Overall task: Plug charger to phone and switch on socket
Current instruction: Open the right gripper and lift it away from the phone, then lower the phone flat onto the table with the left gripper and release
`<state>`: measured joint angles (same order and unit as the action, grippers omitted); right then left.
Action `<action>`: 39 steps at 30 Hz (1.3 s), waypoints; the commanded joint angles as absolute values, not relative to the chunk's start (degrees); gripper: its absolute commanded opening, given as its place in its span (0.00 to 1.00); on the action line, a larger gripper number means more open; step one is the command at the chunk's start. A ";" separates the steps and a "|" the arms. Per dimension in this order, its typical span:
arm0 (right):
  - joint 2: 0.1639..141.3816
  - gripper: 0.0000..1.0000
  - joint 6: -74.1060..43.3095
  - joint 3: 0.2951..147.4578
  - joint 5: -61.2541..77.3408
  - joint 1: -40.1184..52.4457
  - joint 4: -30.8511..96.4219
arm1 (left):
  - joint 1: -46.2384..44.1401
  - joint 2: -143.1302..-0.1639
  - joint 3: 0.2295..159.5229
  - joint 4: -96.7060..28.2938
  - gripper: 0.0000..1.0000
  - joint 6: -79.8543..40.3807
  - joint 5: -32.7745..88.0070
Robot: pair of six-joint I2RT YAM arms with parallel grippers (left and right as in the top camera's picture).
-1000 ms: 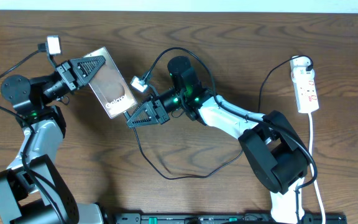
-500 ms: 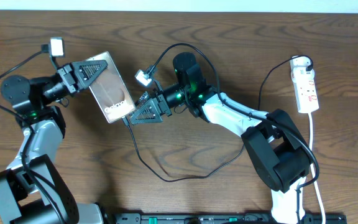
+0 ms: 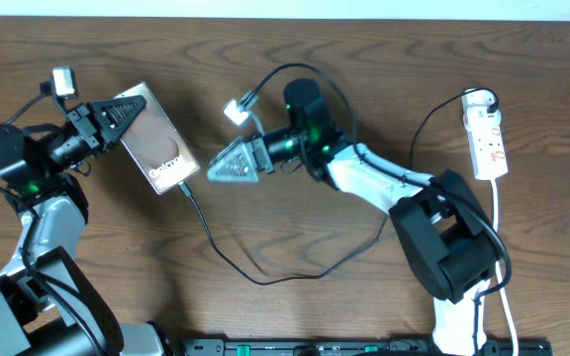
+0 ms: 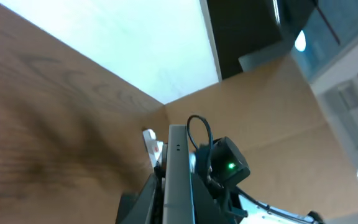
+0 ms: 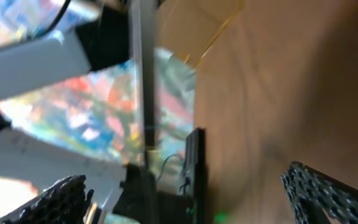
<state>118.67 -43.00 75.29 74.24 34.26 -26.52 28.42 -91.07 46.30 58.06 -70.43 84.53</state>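
Left gripper (image 3: 132,104) pinching phone (image 3: 161,143) at its upper end, right gripper (image 3: 216,168) spread wide, holding nothing, motion-blurred, charger (image 3: 209,242) tip at phone's lower edge indistinct.

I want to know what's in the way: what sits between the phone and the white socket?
Overhead view: the right tool and its arm sit there, with the charger looping below them.

The table (image 3: 384,49) is brown grained wood, smooth and matt. The phone (image 3: 161,148) has a bronze back with soft sheen. The socket (image 3: 488,138) is smooth white plastic. The charger (image 3: 198,213) is black, probably matt rubber.
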 commanded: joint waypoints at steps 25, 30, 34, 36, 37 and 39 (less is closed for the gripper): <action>118.61 0.99 -19.51 90.08 42.94 20.12 24.71 | 21.91 -90.72 46.87 -0.21 0.08 -33.12 53.58; 118.61 0.99 -14.52 100.66 32.18 21.41 41.08 | 19.16 -91.81 46.87 -3.88 0.07 -30.55 48.12; 118.61 0.99 -13.61 107.13 25.69 22.57 49.01 | 17.65 -94.61 46.83 -4.08 0.07 -30.44 47.29; 118.61 0.99 -13.58 109.60 23.31 23.07 52.01 | 17.06 -96.73 46.83 -4.08 0.07 -30.46 47.29; 118.61 0.99 -13.34 110.52 22.41 23.35 53.08 | 16.84 -97.91 46.83 -4.08 0.07 -30.46 47.29; 118.61 0.99 -12.97 111.94 21.37 23.81 54.70 | 16.51 -100.07 46.83 -4.05 0.07 -30.44 47.29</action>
<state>118.67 -15.20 109.45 26.55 22.96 53.45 17.02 -97.67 46.13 -4.05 -31.24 47.35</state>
